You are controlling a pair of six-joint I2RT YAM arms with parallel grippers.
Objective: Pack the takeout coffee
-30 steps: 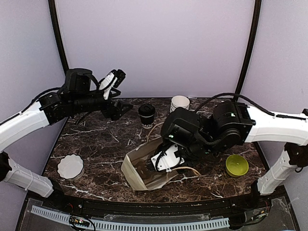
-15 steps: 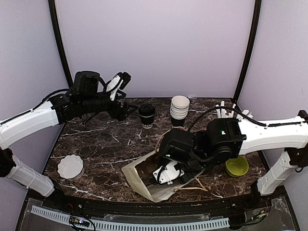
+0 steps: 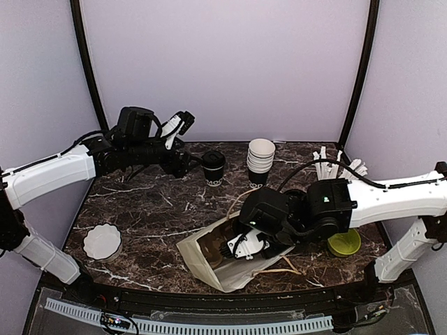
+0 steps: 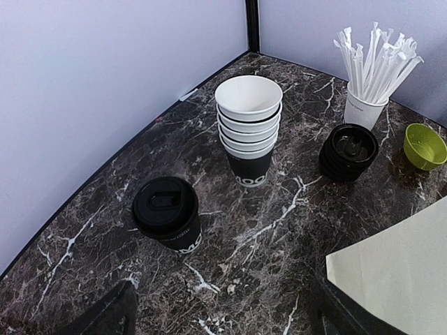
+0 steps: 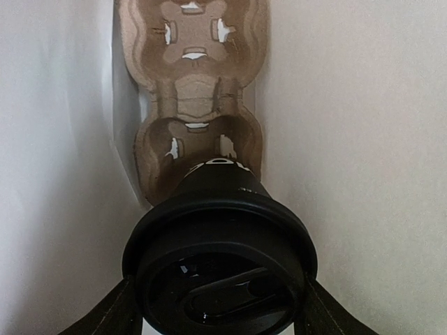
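Gripping lidded cup [image 5: 220,265] | right claw [image 5: 218,314] inside bag [image 5: 349,139] (walls close) | left claw [image 4: 223,317] released

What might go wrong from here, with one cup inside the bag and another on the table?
The right gripper holds a lidded cup over the cardboard carrier inside the bag; if it misses a slot, the cup may tip and spill. The bag stands upright, and the arm inside may drag or crumple it. The open left gripper faces the second cup; the cup stack nearby may get knocked.
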